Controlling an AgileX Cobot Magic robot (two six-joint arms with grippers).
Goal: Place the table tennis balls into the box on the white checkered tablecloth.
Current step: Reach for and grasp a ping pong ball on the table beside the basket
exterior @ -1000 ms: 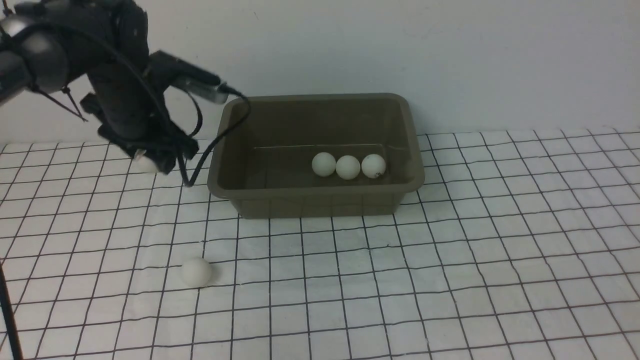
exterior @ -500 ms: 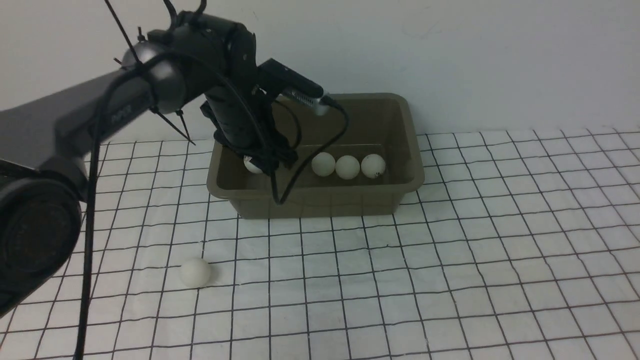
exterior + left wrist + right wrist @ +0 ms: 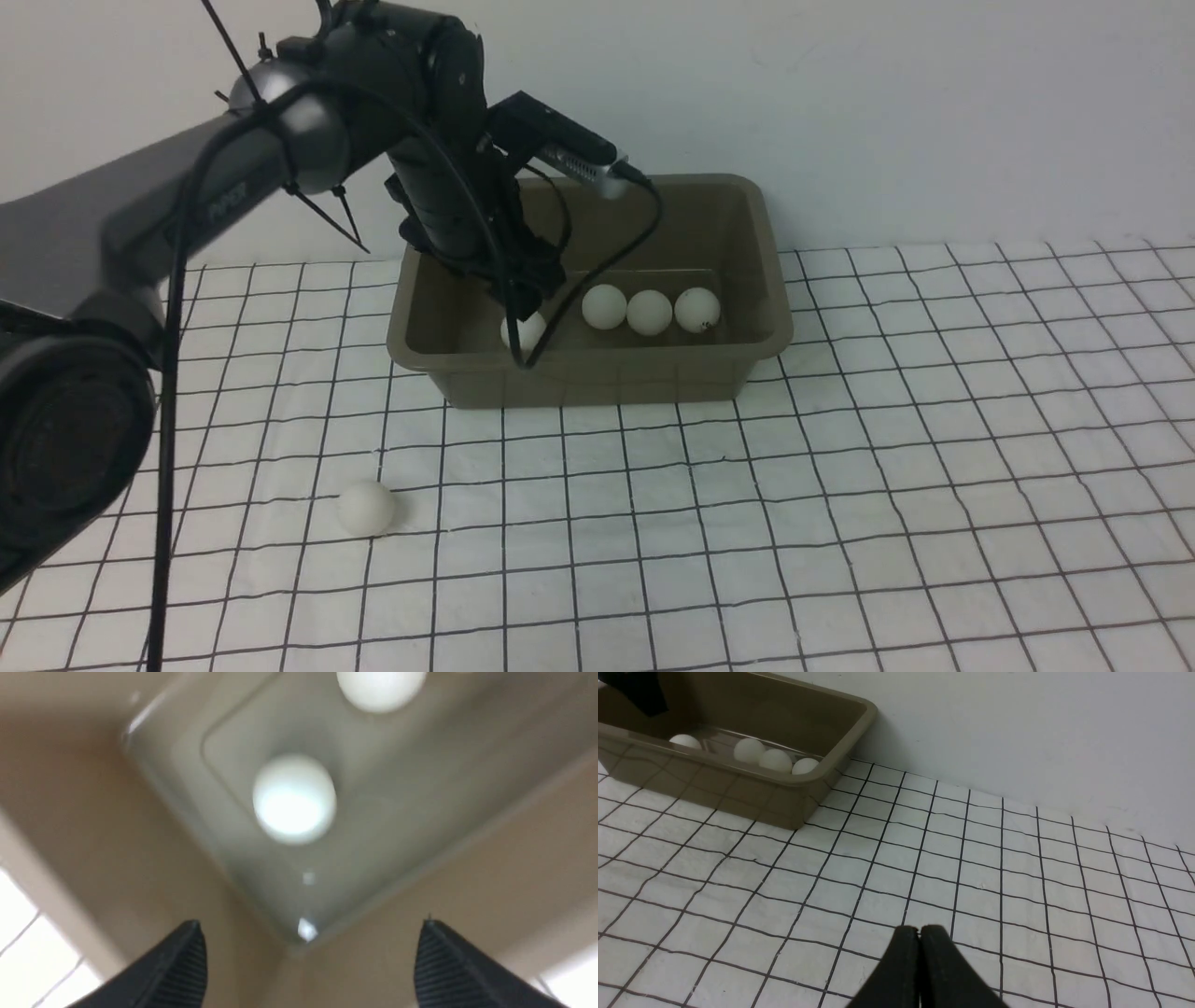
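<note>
Over the left end of the box (image 3: 597, 378) by the counter's back edge, left jaws spread wide, released, one table tennis ball (image 3: 523, 331) below them inside, three more balls (image 3: 649, 312) in a row, fifth ball (image 3: 366, 509) on the white checkered tablecloth (image 3: 840, 467) toward the front-left corner, right jaws clenched together.

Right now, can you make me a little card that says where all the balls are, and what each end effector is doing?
box: olive-brown, no lid, on the white checkered tablecloth
balls inside: four, a row of three plus a lone ball to their left
ball outside: one, on the cloth, in front of the box toward the left
left end effector: open, empty, over the box
right end effector: shut, empty, over the cloth
</note>
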